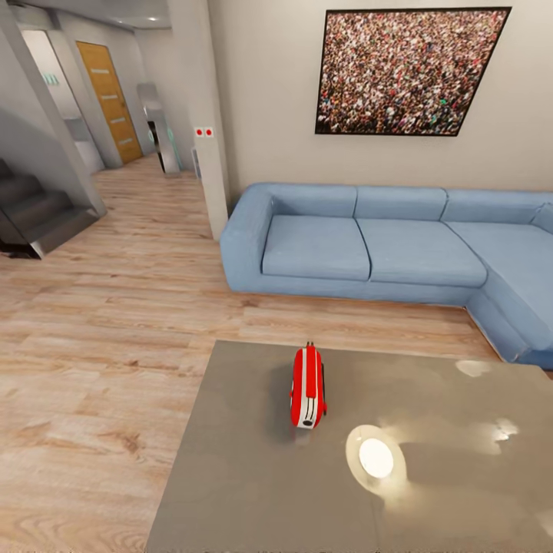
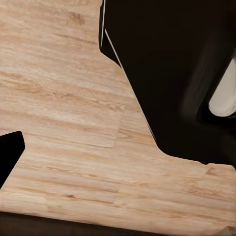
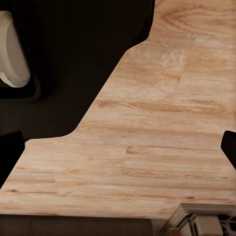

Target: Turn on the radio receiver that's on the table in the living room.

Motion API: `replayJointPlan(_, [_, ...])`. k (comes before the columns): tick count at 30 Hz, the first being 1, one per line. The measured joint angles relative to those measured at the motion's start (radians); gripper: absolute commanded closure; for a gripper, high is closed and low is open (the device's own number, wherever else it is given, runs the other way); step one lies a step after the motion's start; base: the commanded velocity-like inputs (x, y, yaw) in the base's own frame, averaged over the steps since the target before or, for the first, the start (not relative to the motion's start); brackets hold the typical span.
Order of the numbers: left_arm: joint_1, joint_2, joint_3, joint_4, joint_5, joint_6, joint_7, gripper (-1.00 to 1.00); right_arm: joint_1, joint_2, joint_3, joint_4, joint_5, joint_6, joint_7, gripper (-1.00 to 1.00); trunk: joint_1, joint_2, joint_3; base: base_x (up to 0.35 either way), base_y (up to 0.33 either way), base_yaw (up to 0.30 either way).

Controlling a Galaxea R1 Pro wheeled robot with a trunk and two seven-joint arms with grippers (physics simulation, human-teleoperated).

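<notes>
- The staircase and a wooden door stand far off at the left, with open plank floor running from them to the bench's left edge; that side looks to give the most free room for the base.
- The bench, glossy and grey-taupe, sits low in the head view, its near edge cut off by the frame.
- The radio receiver stands upright on the bench near its far edge, left of centre, its long axis running away from the robot toward the blue sofa.
- A bright lamp reflection lies on the bench top just right of the radio.
- Both wrist views look down at floor beside the dark robot body, so I judge both arms hang low, well short of the radio, and neither clearly nearer.
- How the jaws of either arm stand, I cannot tell; nothing shows in their grip.
</notes>
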Motion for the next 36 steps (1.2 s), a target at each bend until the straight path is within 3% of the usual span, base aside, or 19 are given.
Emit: replayJointPlan(36, [0.0, 0.0, 0.0, 0.0, 0.0, 0.0, 0.0, -1.0, 0.0, 0.002, 0.0, 0.0, 0.0, 0.0, 0.001, -1.0, 0.0, 0.0, -0.058, 0.0, 0.0, 0.0])
